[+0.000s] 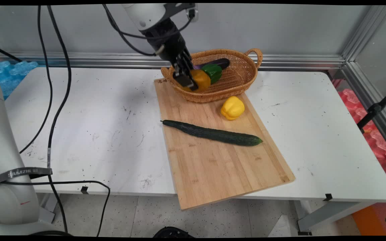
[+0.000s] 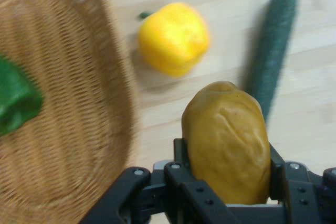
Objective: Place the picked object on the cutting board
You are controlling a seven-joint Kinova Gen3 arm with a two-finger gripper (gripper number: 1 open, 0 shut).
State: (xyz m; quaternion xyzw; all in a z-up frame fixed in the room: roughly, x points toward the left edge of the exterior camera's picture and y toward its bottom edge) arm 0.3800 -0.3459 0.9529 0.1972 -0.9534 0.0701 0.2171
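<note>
Your gripper [image 1: 187,77] is clenched on a yellow-brown potato [image 2: 227,141], held above the near left rim of the basket [image 1: 236,83], with the yellow pepper [image 1: 232,107] and cucumber [image 1: 213,133] lying on the board [image 1: 213,167] nearer you.

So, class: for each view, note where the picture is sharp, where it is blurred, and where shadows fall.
Main view: sharp except for the blurred gripper and the lump it holds; the long dark green cucumber and yellow bell pepper cast soft shadows on the wooden cutting board. Hand view: the woven wicker basket is smeared with blur, while the yellow-brown potato-like lump in the black gripper looks sharper.
</note>
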